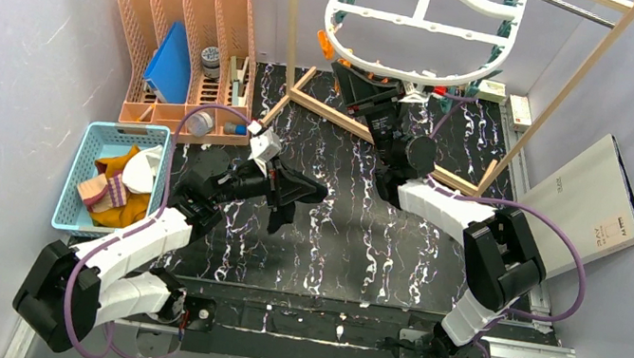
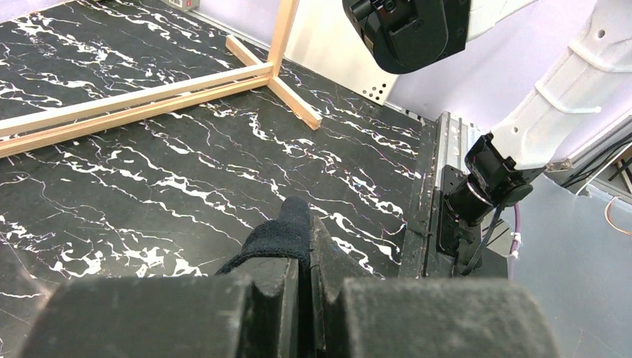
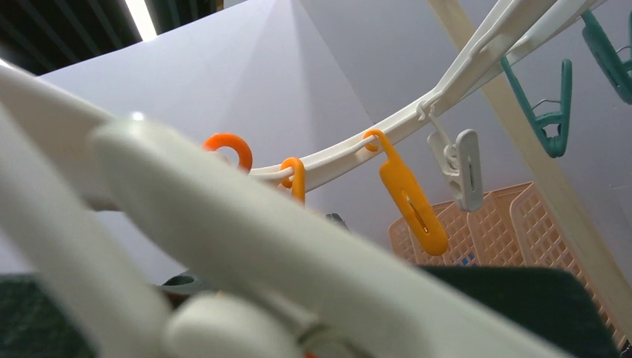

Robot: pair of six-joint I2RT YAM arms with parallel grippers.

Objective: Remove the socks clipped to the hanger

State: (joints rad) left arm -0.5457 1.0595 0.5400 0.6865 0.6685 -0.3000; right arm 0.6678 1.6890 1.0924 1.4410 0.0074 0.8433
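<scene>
Currently the left pincer (image 2: 307, 257) is pinching a black sock (image 2: 287, 227), dangling just below it over the tabletop's middle; the right pincer (image 1: 358, 78) is pressing together beneath the hanger (image 1: 387, 17)

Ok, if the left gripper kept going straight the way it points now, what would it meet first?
Probably the right arm: the left gripper points level towards it, with the black sock poking out ahead. The right arm's base sits beyond, off to one side. Depth is uncertain.

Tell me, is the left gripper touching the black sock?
Touching. The left wrist view shows the left gripper shut on the black sock, fabric pinched between its jaws.
</scene>
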